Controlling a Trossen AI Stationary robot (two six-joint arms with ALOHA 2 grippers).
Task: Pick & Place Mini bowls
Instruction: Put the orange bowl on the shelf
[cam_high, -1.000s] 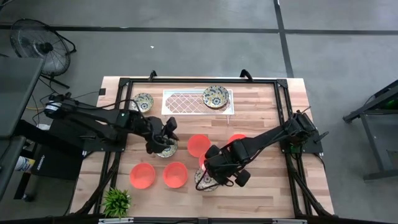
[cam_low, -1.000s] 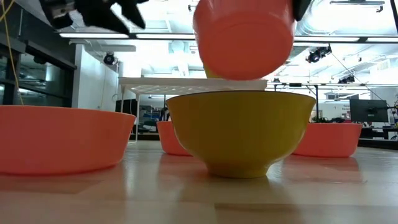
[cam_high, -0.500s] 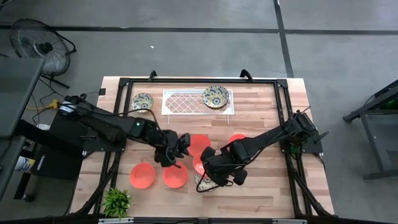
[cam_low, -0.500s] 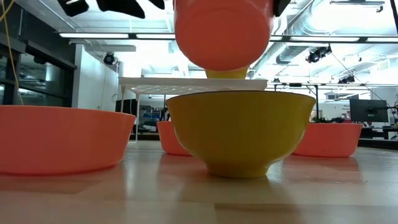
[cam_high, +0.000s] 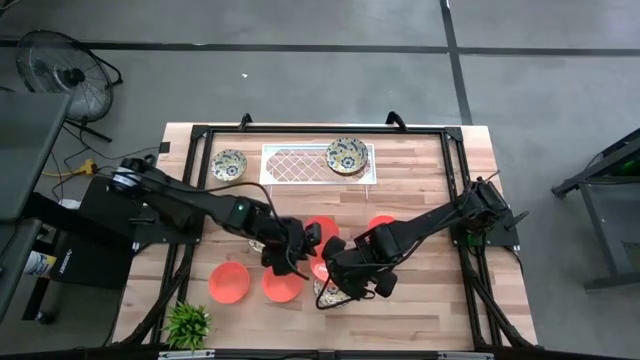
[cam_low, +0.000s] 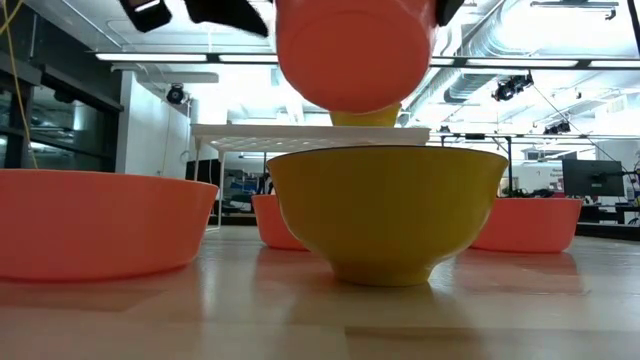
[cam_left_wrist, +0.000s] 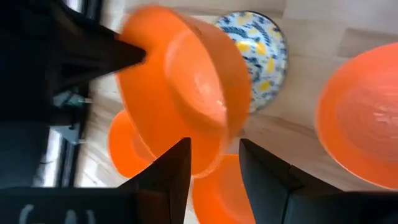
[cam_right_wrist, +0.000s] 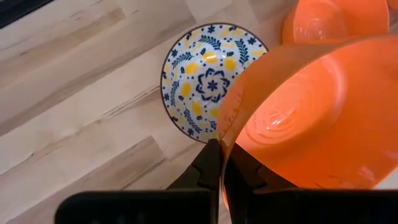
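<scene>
- The right fingers (cam_right_wrist: 219, 163) are clenched on the rim of an orange bowl (cam_right_wrist: 311, 118). They hold it in the air at lower centre of the overhead frame, above an empty flowered bowl (cam_right_wrist: 208, 84) on the worktop (cam_high: 420, 290).
- A second ago the held bowl hung slightly further right; I judge it is lining up to be set down or stacked.
- The left fingers (cam_high: 300, 250) are released and grasp nothing. They have swung in from the left and now sit just beside the held bowl, perhaps to assist.
- Two orange bowls (cam_high: 228, 283) stand empty at lower left.
- At upper centre the tray (cam_high: 300, 165) carries one flowered bowl (cam_high: 347, 155) at its right end. Another flowered bowl (cam_high: 229, 163) stands just left of the tray.
</scene>
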